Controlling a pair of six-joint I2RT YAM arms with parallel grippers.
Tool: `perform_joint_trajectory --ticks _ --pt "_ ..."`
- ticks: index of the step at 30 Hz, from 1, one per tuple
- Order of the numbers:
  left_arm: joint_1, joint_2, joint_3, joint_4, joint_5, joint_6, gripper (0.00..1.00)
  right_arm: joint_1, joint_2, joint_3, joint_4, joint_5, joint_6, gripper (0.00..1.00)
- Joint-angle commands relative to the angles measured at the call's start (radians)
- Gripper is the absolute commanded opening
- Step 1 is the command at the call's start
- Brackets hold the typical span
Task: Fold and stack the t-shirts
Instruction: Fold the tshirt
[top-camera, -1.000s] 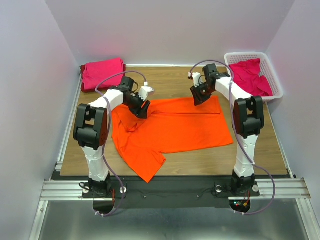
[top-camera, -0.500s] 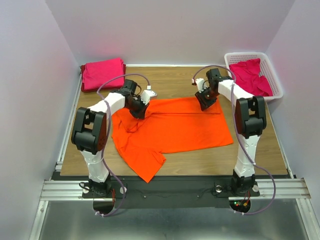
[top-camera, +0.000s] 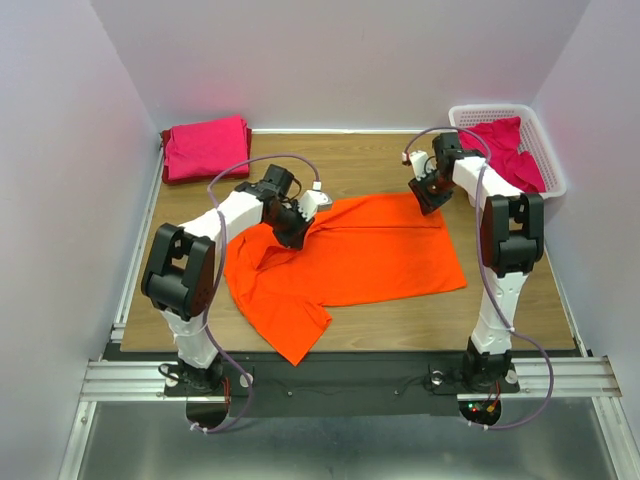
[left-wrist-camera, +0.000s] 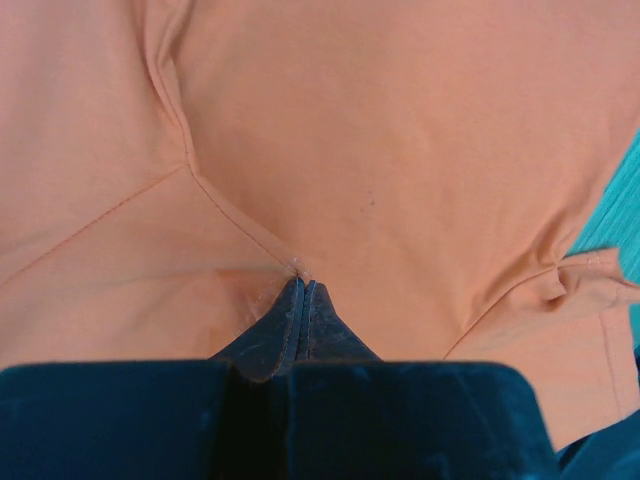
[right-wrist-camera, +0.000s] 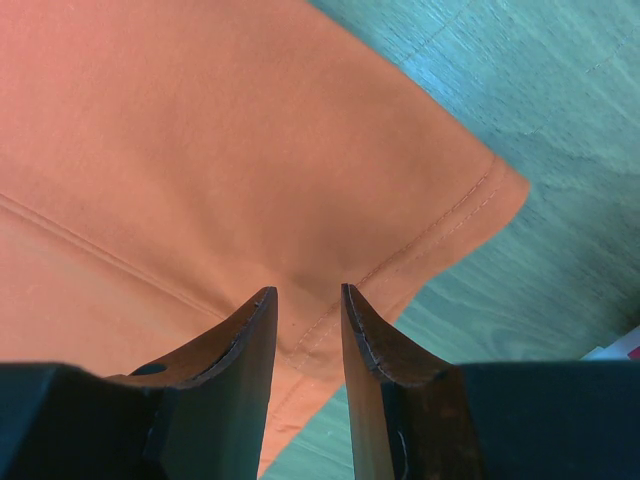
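- Where it lies spread across the middle of the wooden table (top-camera: 370, 165), the orange t-shirt (top-camera: 360, 255) is only partly flat. Its right part lies smooth, while its left part is rumpled, with a loose flap reaching toward the near edge.
- The left gripper (left-wrist-camera: 301, 288) has its fingers pressed together, pinching a small ridge of the orange cloth beside a seam at the shirt's far-left part.
- The right gripper (right-wrist-camera: 308, 305) sits over the shirt's far-right corner. Its fingers are slightly parted, and the stitched hem shows in the gap between them.
- The folded magenta t-shirts (top-camera: 205, 147) lie at the table's far-left corner, well apart from the orange one; how many there are cannot be told.
- The crumpled magenta t-shirts (top-camera: 500, 150) fill the white basket (top-camera: 480, 107) at the far-right corner, near the right arm.
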Motion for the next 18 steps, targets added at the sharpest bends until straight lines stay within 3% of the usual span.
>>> perform_joint_trajectory --ticks 1,4,5,8,9,14,18 --pt "-0.015 0.025 -0.027 -0.05 -0.009 -0.028 0.0 0.004 -0.035 0.032 0.006 0.005 -0.019 0.38" --pt "-0.016 0.043 -0.03 -0.056 -0.003 -0.034 0.2 0.004 -0.024 0.04 0.003 -0.025 -0.011 0.38" --pt "-0.015 0.042 -0.025 -0.056 0.004 -0.036 0.33 0.004 -0.019 0.046 0.002 -0.031 -0.005 0.38" --pt "0.034 0.001 0.016 -0.059 0.086 -0.05 0.46 0.006 -0.004 0.066 -0.002 -0.046 0.006 0.38" --pt "0.034 -0.009 0.016 -0.063 0.086 -0.05 0.47 0.007 0.002 0.072 -0.001 -0.046 0.011 0.38" --pt "0.249 -0.012 0.148 -0.046 0.143 -0.097 0.51 0.006 0.051 0.13 0.001 -0.04 0.029 0.38" --pt "0.404 0.068 0.189 -0.012 0.159 -0.148 0.51 0.007 0.103 0.158 -0.002 -0.034 0.05 0.38"
